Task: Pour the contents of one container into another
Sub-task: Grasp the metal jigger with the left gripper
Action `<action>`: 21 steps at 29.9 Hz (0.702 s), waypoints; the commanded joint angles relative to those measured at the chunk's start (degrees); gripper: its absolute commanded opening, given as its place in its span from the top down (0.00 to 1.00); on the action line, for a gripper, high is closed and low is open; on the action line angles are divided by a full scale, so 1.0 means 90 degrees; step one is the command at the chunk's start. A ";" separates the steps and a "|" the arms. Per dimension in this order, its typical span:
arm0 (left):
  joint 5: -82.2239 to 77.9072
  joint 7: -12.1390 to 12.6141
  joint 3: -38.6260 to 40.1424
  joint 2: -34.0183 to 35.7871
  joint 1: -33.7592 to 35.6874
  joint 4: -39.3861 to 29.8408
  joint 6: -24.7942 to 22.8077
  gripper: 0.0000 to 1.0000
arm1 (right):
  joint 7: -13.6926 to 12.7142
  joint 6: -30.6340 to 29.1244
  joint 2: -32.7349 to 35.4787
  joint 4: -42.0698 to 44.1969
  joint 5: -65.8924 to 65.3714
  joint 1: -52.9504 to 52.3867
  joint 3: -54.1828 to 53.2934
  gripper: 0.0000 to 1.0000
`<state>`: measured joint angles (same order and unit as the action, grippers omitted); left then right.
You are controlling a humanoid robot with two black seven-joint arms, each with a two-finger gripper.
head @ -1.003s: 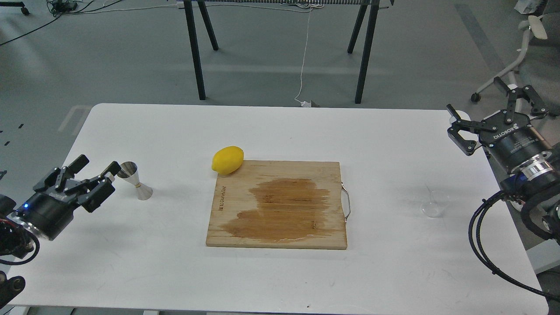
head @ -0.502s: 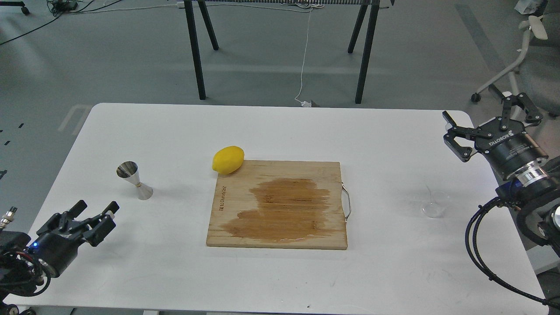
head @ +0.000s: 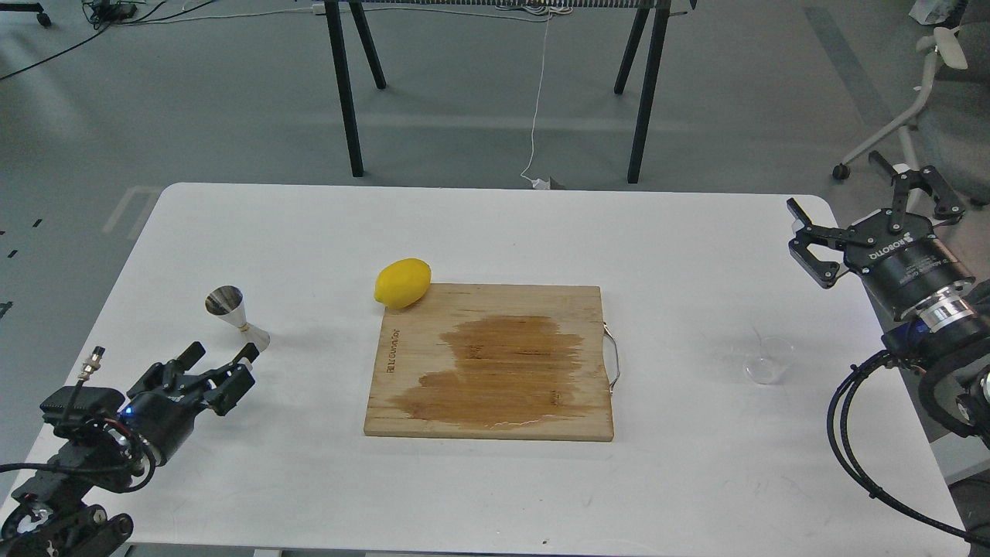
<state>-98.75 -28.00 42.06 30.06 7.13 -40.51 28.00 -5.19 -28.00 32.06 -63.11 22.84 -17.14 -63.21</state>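
The steel jigger [head: 236, 318] stands upright on the white table [head: 495, 232] at the left. Just below it and slightly to its left, my left gripper [head: 223, 353] hovers low, open, holding nothing; one fingertip lies close to the jigger's base. The clear glass cup [head: 768, 360] stands upright on the table's right side. My right gripper [head: 872, 192] is above and to the right of the cup, well apart from it, its fingers spread wide and empty.
A wooden cutting board [head: 495, 363] with a dark wet patch and a metal handle lies in the middle. A yellow lemon [head: 402, 282] rests at its far left corner. Black table legs and a chair stand beyond the table.
My left gripper dropped away from the jigger toward the near left edge, then shifted right and closer to it again. The right gripper drifted slightly right. Jigger and cup stayed put.
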 commanded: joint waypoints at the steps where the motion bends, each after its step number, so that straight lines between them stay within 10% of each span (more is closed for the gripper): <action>1: 0.0016 0.0000 -0.0093 -0.0205 0.0261 0.0311 0.0000 0.01 | 0.0000 0.0000 0.0002 0.0000 0.0001 0.0010 0.0002 0.02; 21: 0.0094 0.0000 -0.0406 -0.0937 0.1052 0.1698 0.0000 0.03 | 0.0000 0.0000 0.0021 0.0000 0.0001 0.0019 -0.0017 0.02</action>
<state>-97.95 -28.00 38.41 22.76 15.65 -27.33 28.00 -5.19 -28.00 32.26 -63.11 22.85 -17.04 -63.37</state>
